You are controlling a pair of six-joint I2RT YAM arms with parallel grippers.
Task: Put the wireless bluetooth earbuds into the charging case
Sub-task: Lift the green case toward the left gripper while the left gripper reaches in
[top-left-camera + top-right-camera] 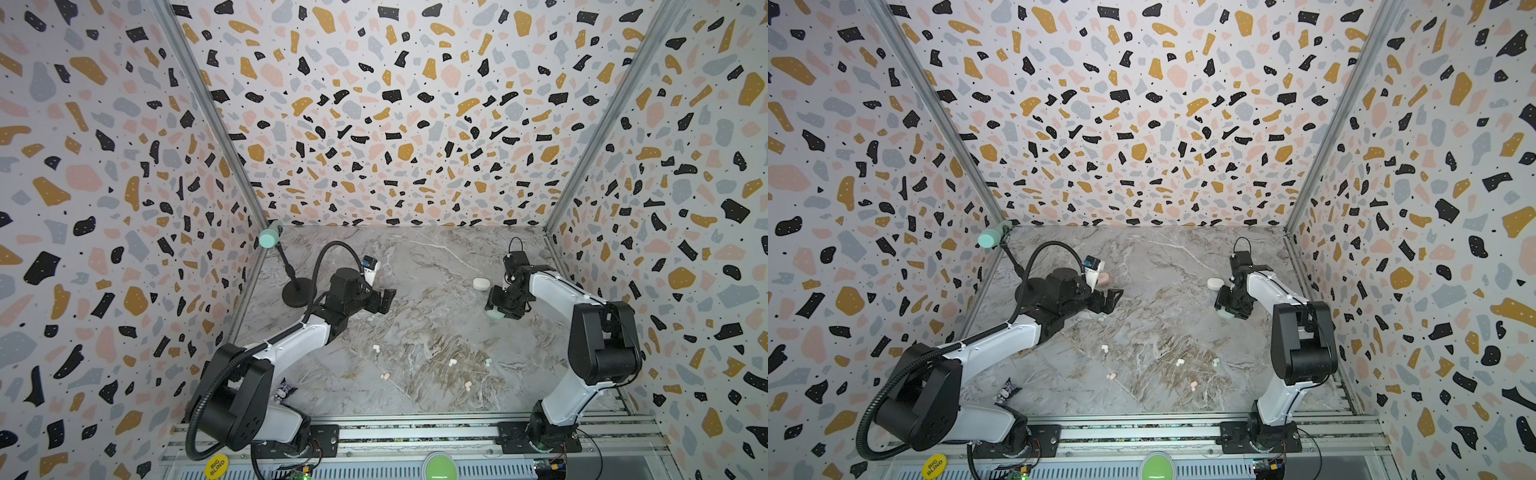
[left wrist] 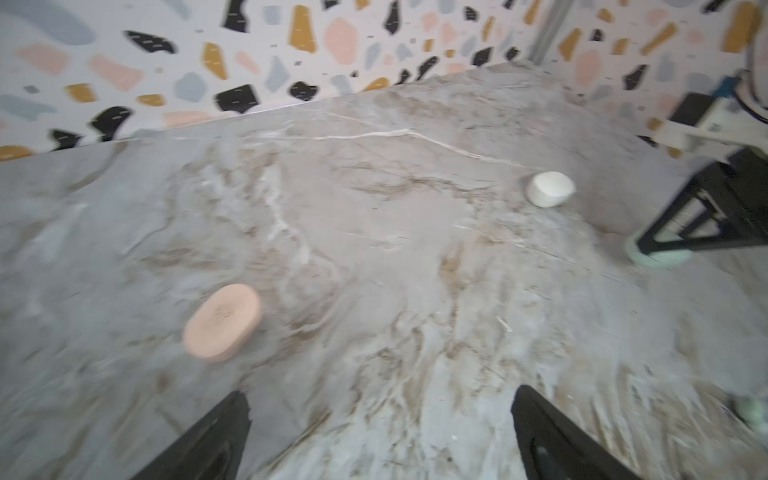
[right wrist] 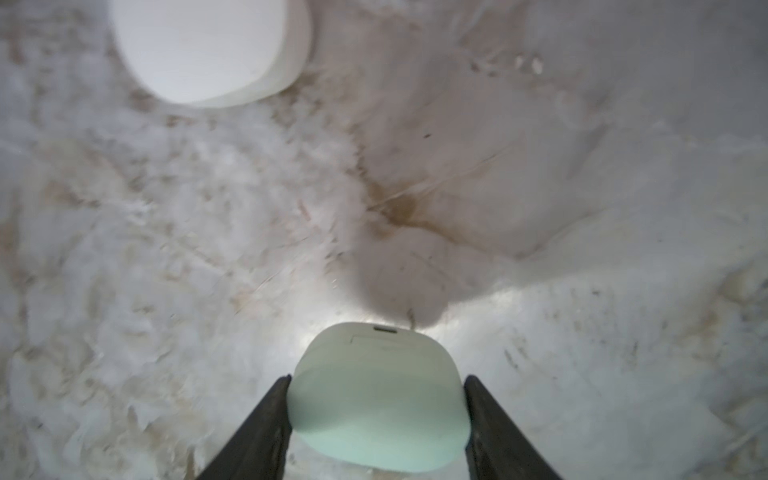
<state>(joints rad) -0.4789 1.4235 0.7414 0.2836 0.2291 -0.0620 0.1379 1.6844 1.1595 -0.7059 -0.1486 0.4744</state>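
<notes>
The only words that can be read are "BIG BLIND", in black capitals on two lines, set at a slant on a round yellow disc (image 1: 216, 466). The disc shows in both top views (image 1: 934, 466). It sits at the near edge of the rig, left of the middle, just in front of the left arm's base. The pink case (image 2: 222, 322) on the surface bears a faint mark on its lid, too blurred to read. A small blue screen (image 1: 369, 262) far on the left arm shows nothing legible.

Both top views overlook the table (image 1: 415, 266); wrist views sit close.
</notes>
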